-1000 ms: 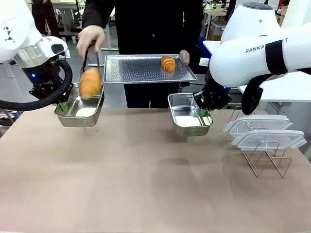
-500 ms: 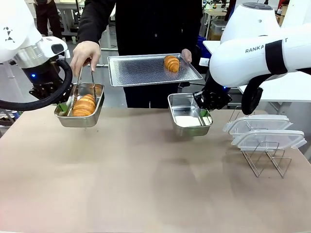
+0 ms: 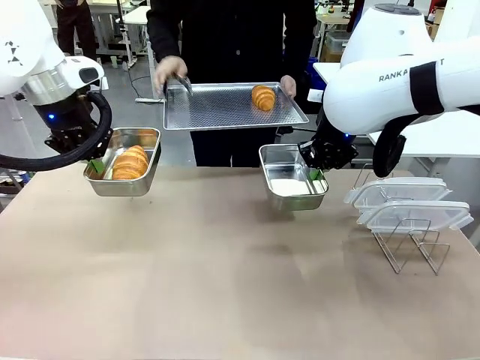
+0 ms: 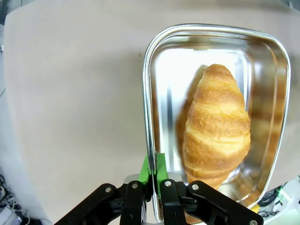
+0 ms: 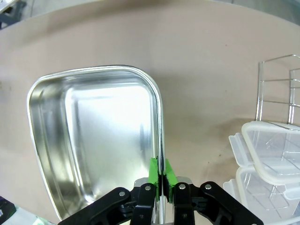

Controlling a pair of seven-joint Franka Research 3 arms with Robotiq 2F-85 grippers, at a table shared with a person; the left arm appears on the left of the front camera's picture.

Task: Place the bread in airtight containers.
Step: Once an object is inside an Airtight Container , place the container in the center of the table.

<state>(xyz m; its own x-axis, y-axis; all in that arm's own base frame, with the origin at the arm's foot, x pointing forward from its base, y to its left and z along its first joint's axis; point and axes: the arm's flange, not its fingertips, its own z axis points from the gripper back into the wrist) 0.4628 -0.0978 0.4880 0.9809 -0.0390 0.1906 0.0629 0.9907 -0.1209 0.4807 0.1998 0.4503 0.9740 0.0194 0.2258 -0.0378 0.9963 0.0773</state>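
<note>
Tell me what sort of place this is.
Likely a robotics lab staged for a kitchen task: the left gripper and right gripper clamp the croissant pan and the empty pan at a brown-covered table, with workbenches behind the person holding a perforated tray.

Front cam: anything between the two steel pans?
No. In the front view the table between the left pan, holding a croissant, and the empty right pan is bare; the perforated tray is held farther back, higher up.
</note>
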